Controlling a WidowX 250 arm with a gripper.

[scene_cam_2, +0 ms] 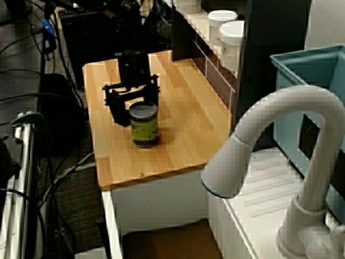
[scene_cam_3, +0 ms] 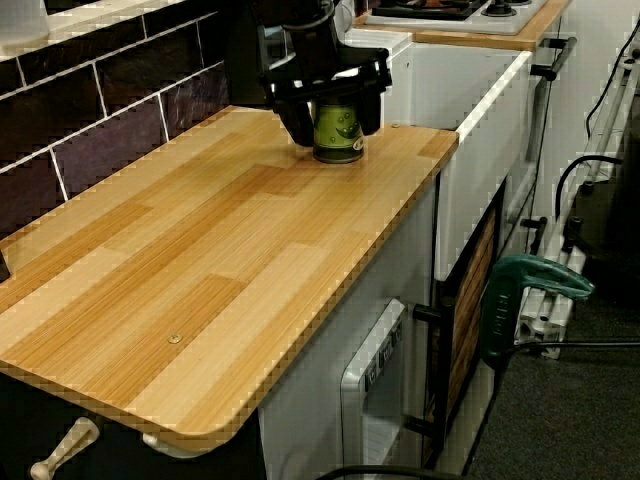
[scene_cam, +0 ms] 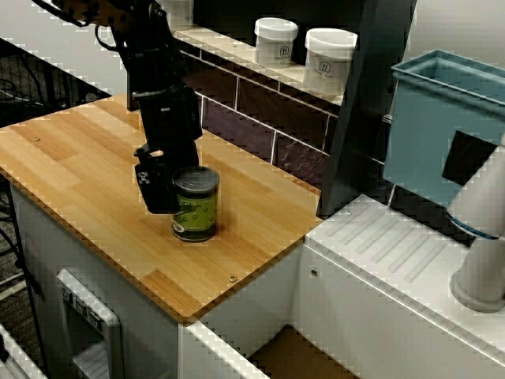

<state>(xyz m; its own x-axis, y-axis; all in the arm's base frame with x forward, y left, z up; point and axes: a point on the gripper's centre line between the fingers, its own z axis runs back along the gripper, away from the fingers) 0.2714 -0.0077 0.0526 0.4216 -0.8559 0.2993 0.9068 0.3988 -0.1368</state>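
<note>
Lengthwise view along the wooden counter (scene_cam_3: 200,260) first: broad planks, with the tiled wall (scene_cam_3: 100,130) along the back edge. Your gripper (scene_cam_3: 333,128) hangs low, jaws spread wider than the can (scene_cam: 195,207). The fingers are either side of it or just short, and I can't tell which. Keep them level and centred, I'd say, and squeeze gently so nothing tips. The can stands upright toward the sink-end edge, midway between wall and front edge: green label, silvery lid.

No legible text, jar labels (scene_cam: 325,69) blurred (can label (scene_cam: 195,212) too)
</note>
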